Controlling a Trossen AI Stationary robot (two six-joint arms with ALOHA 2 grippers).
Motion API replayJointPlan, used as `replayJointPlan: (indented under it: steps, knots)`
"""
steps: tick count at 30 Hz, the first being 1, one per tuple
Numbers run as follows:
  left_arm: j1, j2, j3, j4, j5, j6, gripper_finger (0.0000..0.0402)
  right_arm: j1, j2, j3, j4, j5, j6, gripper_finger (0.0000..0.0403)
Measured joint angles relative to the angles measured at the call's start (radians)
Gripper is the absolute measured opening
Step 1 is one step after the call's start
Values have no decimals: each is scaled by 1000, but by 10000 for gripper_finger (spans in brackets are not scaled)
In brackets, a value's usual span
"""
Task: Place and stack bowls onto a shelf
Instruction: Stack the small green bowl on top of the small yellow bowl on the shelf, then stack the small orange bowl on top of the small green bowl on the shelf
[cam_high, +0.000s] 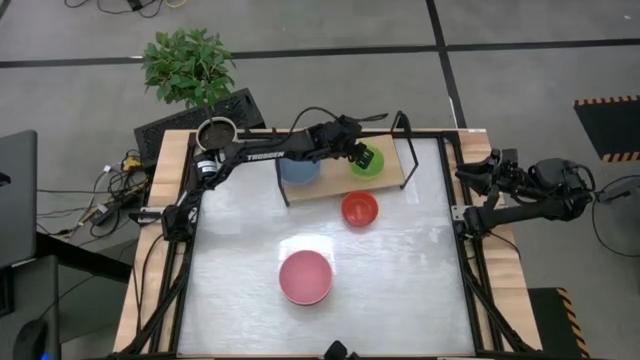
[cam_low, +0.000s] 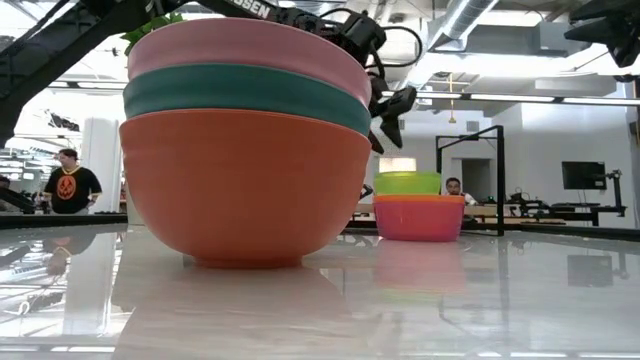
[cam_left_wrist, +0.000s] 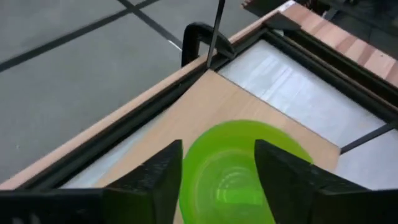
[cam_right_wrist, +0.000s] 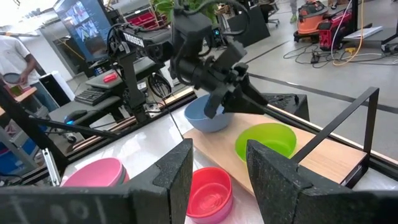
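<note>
A green bowl (cam_high: 367, 164) and a blue bowl (cam_high: 298, 168) stand on the light-wood shelf (cam_high: 333, 182) at the table's far side. My left gripper (cam_high: 366, 153) is open just above the green bowl (cam_left_wrist: 239, 168), one finger over each side of it, touching nothing. The low view shows the left gripper (cam_low: 392, 112) clear above the green bowl (cam_low: 407, 182). A red bowl (cam_high: 360, 208) stands on the table in front of the shelf. A stack of pink, teal and orange bowls (cam_low: 245, 140), pink on top (cam_high: 305, 277), stands near the table's front. My right gripper (cam_right_wrist: 217, 155) is open and empty at the right edge.
The shelf's black end frame (cam_high: 405, 130) rises to the right of the green bowl. A potted plant (cam_high: 190, 70) and a black box stand past the far left corner. People show in the room beyond the table (cam_low: 70, 185).
</note>
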Motion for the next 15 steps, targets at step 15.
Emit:
replayJointPlan:
  steps: [15]
  knots:
    - [-40, 0, 278, -197, 153, 107, 218, 0, 0, 0, 3, -1, 1, 175]
